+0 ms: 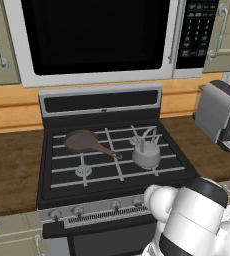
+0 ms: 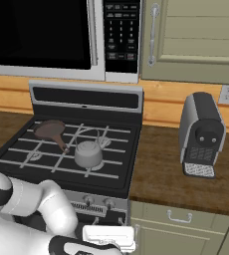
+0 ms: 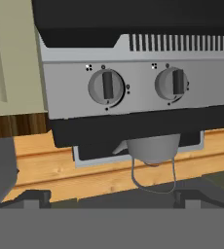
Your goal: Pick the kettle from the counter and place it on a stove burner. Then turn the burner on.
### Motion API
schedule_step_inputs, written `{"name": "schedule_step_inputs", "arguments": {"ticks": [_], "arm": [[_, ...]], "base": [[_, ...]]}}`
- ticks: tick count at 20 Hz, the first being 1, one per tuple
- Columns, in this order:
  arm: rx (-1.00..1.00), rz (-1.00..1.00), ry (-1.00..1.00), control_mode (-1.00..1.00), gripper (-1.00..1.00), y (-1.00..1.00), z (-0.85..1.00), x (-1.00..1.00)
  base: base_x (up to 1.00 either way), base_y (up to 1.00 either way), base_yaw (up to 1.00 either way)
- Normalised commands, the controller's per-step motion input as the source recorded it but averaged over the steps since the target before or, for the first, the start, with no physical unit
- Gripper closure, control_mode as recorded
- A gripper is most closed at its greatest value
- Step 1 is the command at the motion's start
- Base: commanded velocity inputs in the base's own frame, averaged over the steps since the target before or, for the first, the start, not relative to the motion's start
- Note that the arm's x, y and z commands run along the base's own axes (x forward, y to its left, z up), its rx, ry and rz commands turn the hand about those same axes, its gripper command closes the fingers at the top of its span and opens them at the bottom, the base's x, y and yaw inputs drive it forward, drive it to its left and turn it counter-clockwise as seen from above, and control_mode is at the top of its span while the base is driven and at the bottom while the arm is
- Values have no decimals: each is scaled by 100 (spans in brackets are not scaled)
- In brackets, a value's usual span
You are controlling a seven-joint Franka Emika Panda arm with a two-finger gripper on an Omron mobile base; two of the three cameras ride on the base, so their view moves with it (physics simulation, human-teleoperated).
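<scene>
Kettle (image 1: 146, 152) sits on the stove's front right burner, its arched handle standing up over the black grate bars; in the right base view it (image 2: 89, 154) is at the middle front of the cooktop, and in the hand view it (image 3: 153, 148) appears upside down past the far edge of the control panel. Beside it, apart, a brown frying pan (image 1: 83, 141) rests on the rear left burner with its handle angled toward the kettle, the tip ending just short of it. The front left stove burner (image 1: 83, 171) lies bare under the grate.

The hand camera faces the stove's front panel closely, with two knobs (image 3: 106, 87) side by side on the silver strip. Whether the gripper's fingers are spread or closed cannot be told.

Right of the stove, the counter (image 2: 161, 174) runs as an open stretch of dark wood to its front edge, with a coffee machine (image 2: 201, 134) standing toward the backsplash. Left of the stove the counter (image 1: 12, 170) is another open stretch. A microwave (image 1: 94, 37) hangs above the cooktop, closing the room overhead.
</scene>
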Motion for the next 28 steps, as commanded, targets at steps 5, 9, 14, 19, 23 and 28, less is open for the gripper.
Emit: {"name": "schedule_step_inputs", "arguments": {"ticks": [5, 9, 14, 19, 23, 28], "arm": [[2, -3, 0, -100, -100, 11, -9, 16], [0, 0, 0, -100, -100, 4, -5, 0], [0, -1, 0, -100, -100, 0, -8, 29], [0, -2, 0, -100, -100, 0, -1, 32], [-2, -1, 0, -100, -100, 0, -21, 11], [-5, -1, 0, -100, -100, 1, -35, 4]], "base": [[0, 0, 0], [0, 0, 0], [0, 0, 0], [0, 0, 0], [0, 0, 0], [0, 0, 0]]}}
